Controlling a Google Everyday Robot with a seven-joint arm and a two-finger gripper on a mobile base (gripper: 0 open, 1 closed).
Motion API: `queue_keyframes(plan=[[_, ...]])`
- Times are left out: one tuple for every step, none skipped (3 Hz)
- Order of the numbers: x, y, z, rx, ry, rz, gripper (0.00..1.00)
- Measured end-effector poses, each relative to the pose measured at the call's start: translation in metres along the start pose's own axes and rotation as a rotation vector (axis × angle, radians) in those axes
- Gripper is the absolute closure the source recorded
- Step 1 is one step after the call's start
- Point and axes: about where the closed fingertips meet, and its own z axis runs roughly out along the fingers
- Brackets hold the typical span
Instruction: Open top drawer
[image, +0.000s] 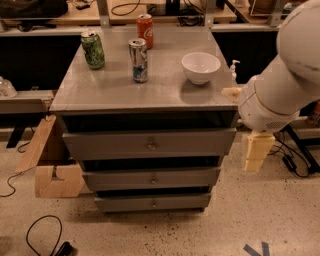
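The top drawer (120, 145) is the widest and tallest-fronted of three grey drawers in a grey cabinet. Its flat front carries a small round metal knob (151, 146), and it looks shut. My gripper (257, 151), a cream-coloured part hanging below the bulky white arm (285, 85), is to the right of the cabinet at about the top drawer's height. It is apart from the drawer front and holds nothing I can see.
On the cabinet top (100, 90) stand a green can (93, 49), a silver-blue can (138, 60), an orange can (145, 30) and a white bowl (200, 67). A cardboard piece (52, 167) leans at the left. Cables (42, 235) lie on the floor.
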Motion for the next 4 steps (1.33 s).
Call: queue_keyframes(plan=[[-0.005,0.000,0.023,0.000,0.009,-0.100,0.00],[0.003,0.006,0.061,-0.001,0.032,-0.122,0.00],[0.003,0.006,0.061,-0.001,0.032,-0.122,0.00],[0.002,0.004,0.085,-0.020,0.040,-0.108,0.00]])
